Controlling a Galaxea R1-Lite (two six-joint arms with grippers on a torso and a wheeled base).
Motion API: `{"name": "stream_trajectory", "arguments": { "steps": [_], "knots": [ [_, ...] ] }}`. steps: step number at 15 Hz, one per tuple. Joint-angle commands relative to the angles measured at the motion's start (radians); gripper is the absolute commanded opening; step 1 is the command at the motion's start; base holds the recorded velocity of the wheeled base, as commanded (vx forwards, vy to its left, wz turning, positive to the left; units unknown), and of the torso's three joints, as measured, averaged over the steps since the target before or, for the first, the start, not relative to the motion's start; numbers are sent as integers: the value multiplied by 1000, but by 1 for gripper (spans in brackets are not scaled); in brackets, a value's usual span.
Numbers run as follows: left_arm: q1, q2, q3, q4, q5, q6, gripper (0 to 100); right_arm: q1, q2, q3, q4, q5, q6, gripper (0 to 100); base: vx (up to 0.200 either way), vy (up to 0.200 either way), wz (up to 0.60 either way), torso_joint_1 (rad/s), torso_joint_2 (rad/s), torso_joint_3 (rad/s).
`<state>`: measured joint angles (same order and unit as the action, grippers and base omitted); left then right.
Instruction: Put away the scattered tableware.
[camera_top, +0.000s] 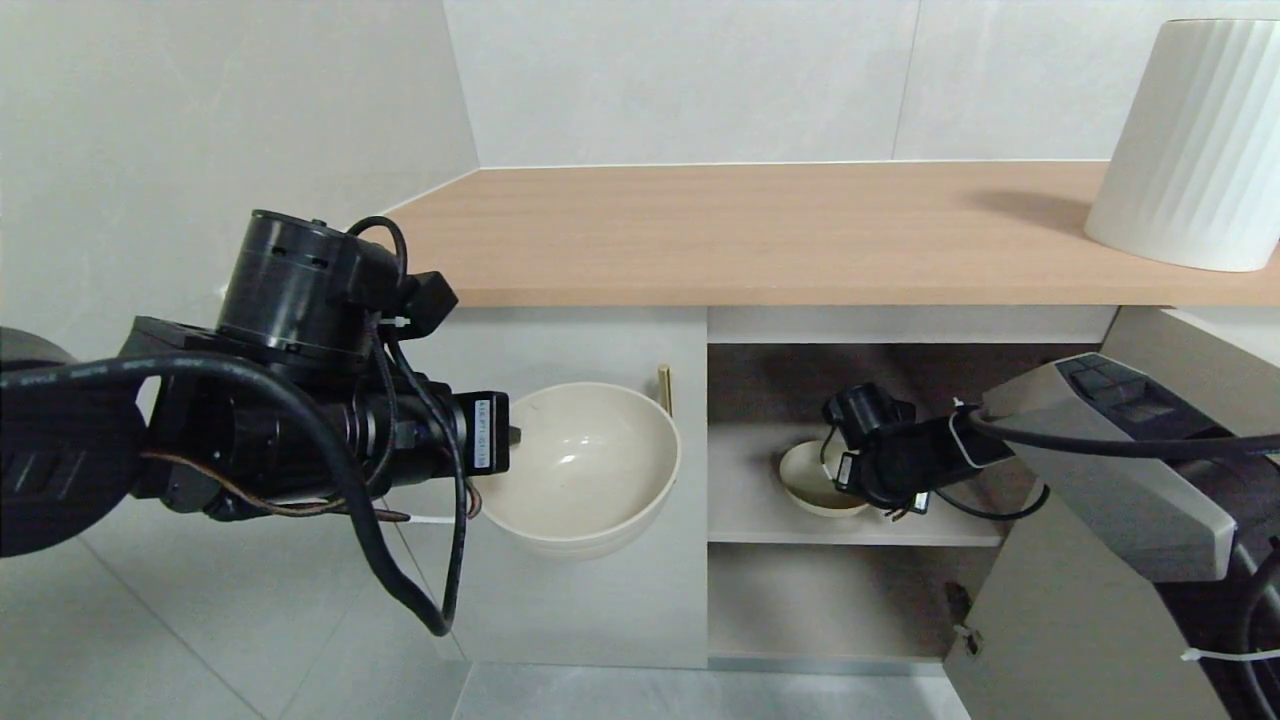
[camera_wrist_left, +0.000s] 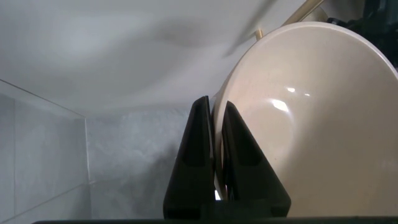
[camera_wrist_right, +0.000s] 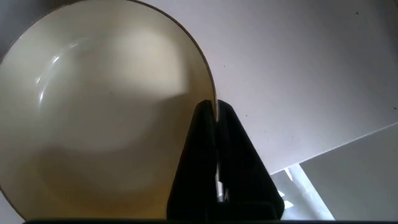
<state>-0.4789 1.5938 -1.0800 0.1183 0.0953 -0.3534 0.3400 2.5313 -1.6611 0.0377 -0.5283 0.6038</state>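
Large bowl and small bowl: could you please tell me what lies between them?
In the head view, the closed cabinet door with its brass handle, then a bare stretch of shelf, lie between the large bowl and the small bowl.

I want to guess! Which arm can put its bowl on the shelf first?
Right, probably. The right tool holds the small bowl inside the open cabinet, by the shelf. The left tool holds the big bowl outside, before the closed door.
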Motion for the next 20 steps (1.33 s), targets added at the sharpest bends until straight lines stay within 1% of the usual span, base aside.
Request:
{"name": "stream_trajectory", "arguments": {
  "steps": [1, 3, 5, 6, 8, 10, 11, 12, 13, 14, 16, 17, 18, 19, 20],
  "knots": [
    [0, 0, 0, 0, 0, 1, 0, 2, -6, -6, -1, 1, 2, 100, 0, 0, 0, 0, 0, 0],
    [-1, 6, 0, 0, 0, 1, 0, 4, -45, 14, 7, 2, 16, 100, 0, 0, 0, 0, 0, 0],
    [-12, 21, 2, 0, 0, 1, 0, 16, -135, 90, 7, 16, 17, 100, 0, 0, 0, 0, 0, 0],
    [-23, 40, 2, 0, 1, 4, 0, 40, -203, 142, 7, 53, 16, 100, 0, 0, 0, 0, 0, 0],
    [-56, 89, 2, -3, 3, 8, 0, 91, -393, 280, 8, 198, -3, 100, 0, 0, 0, 0, 0, 0],
    [-86, 138, 9, -42, 4, 10, 0, 128, -600, 394, 11, 352, -78, 100, 0, 0, 0, 0, 0, 0],
    [-101, 164, 11, -63, 6, 10, 0, 145, -697, 434, 34, 421, -98, 100, 0, 0, 0, 0, 0, 0],
    [-116, 190, 14, -78, 20, 11, 0, 157, -766, 442, 80, 475, -110, 100, 0, 0, 0, 0, 0, 0],
    [-132, 230, 14, -101, 63, 24, 0, 182, -850, 438, 172, 539, -119, 100, 0, 0, 0, 0, 0, 0],
    [-144, 252, 14, -121, 80, 30, 0, 215, -893, 438, 219, 565, -131, 100, 0, 0, 0, 0, 0, 0],
    [-170, 270, 15, -141, 83, 30, 0, 267, -910, 442, 251, 568, -144, 100, 0, 0, 0, 0, 0, 0],
    [-198, 279, 29, -144, 87, 30, 0, 306, -904, 443, 275, 573, -144, 100, 0, 0, 0, 0, 0, 0],
    [-214, 285, 37, -147, 104, 30, 0, 336, -882, 443, 297, 576, -144, 100, 0, 0, 0, 0, 0, 0],
    [-222, 290, 38, -155, 116, 30, 0, 356, -865, 443, 307, 576, -144, 100, 0, 0, 0, 0, 0, 0],
    [-233, 296, 49, -186, 136, 30, 0, 381, -827, 443, 317, 576, -144, 100, 0, 0, 0, 0, 0, 0]
  ]
}}
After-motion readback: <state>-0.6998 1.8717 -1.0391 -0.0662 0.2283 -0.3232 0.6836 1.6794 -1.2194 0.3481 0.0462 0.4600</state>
